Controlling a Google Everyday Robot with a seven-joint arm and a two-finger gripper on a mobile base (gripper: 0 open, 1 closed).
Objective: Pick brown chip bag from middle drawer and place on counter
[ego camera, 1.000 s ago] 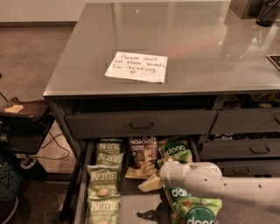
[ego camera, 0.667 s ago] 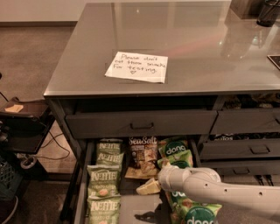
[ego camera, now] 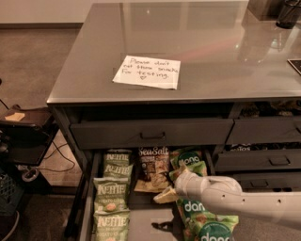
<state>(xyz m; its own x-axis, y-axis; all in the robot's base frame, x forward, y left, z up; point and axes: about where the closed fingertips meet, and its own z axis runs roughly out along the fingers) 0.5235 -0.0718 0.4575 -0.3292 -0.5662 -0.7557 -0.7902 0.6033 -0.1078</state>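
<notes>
The brown chip bag [ego camera: 153, 167], with white "Sea Salt" lettering, lies in the middle row of the open middle drawer [ego camera: 149, 226]. It sits between green Kettle bags [ego camera: 113, 188] on its left and green dang bags [ego camera: 197, 212] on its right. My gripper [ego camera: 165, 195] reaches in from the lower right on a white arm [ego camera: 225, 195]. It is just below the brown bag's lower right corner, low over the drawer. The counter [ego camera: 211, 47] above bears a white handwritten note [ego camera: 147, 71].
A shut flat-fronted drawer with a bar handle [ego camera: 153, 134] sits right above the open drawer. More drawers [ego camera: 277, 160] are at the right. A dark cart with cables [ego camera: 23, 141] stands on the floor at the left. Dark objects [ego camera: 287, 12] stand at the counter's far right.
The arm's wrist has barely moved over the dang bags. The gripper stays at the brown bag's lower edge. The bags have not moved.
</notes>
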